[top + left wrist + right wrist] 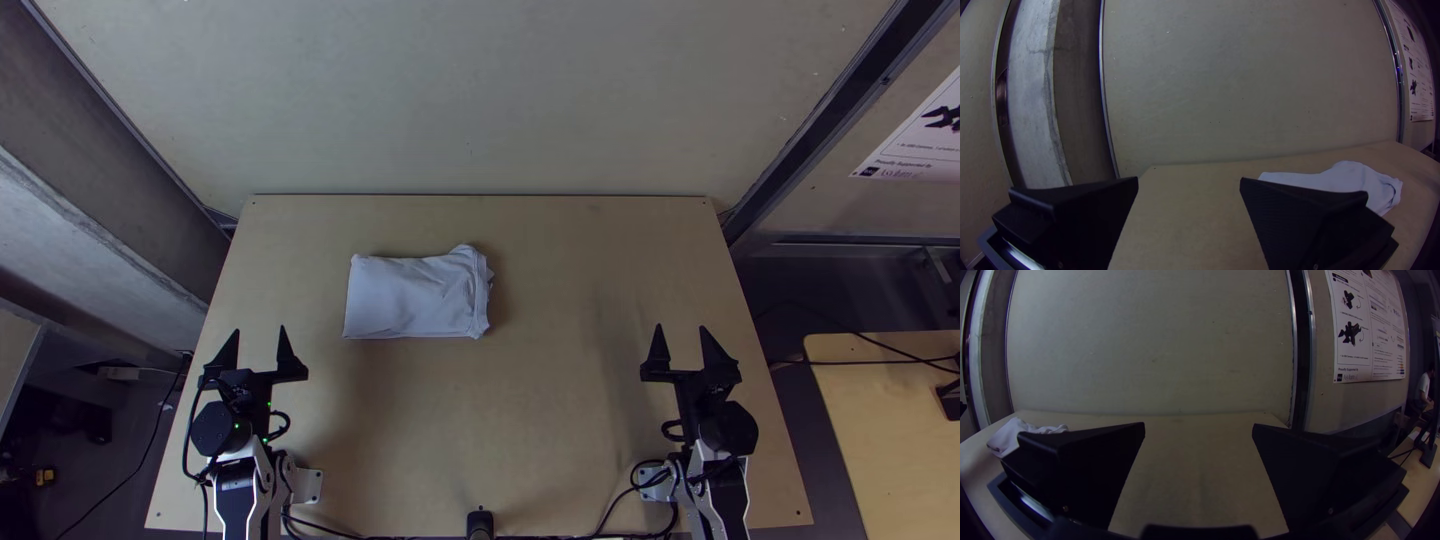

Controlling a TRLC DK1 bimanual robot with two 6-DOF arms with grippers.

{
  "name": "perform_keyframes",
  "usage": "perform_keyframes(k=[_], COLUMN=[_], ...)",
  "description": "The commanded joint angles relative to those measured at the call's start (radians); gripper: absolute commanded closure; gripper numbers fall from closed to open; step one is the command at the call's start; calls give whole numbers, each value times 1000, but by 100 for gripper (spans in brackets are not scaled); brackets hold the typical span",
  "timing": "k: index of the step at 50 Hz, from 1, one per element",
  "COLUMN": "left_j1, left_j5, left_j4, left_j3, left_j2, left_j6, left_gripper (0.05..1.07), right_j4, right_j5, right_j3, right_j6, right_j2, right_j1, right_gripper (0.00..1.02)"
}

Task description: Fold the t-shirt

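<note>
Top view: the t-shirt (415, 297) lies on the light wooden desk (540, 430) as a compact, roughly rectangular packet, its long sides running across the desk. The side toward my arms is nearly straight; the end toward my right arm is uneven, with cloth edges bunched together and a rounded bulge at its far corner. The number of layers cannot be told.

My left tool (260, 330) stands open, its two black fingers spread and pointing toward the far side of the desk. The t-shirt lies to the right of this tool, apart from it, its near side roughly level with the fingertips and the rest of the cloth farther out. My right tool (681, 327) is likewise open, with bare desk between its fingers. The t-shirt lies to its left, well apart, so that the packet sits between my two tools, closer to the left one.

Left wrist view: one finger (1310, 215) partly covers the white cloth beyond it.

Right wrist view: the t-shirt appears beyond one finger (1080, 470), partly hidden by it.
</note>
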Motion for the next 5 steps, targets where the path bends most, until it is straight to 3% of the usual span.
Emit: perform_keyframes(k=[1,5], left_j1=[6,6], left_j5=[5,5], left_j4=[-19,-19], left_j3=[-46,-46], left_j2=[-10,-10], left_j6=[13,13], left_gripper=[10,10], right_j4=[-13,-13], right_j5=[8,8], right_j3=[-11,-11], right_j6=[-12,-12], right_j2=[-4,-4], right_j1=[-2,-2], right_gripper=[4,4])
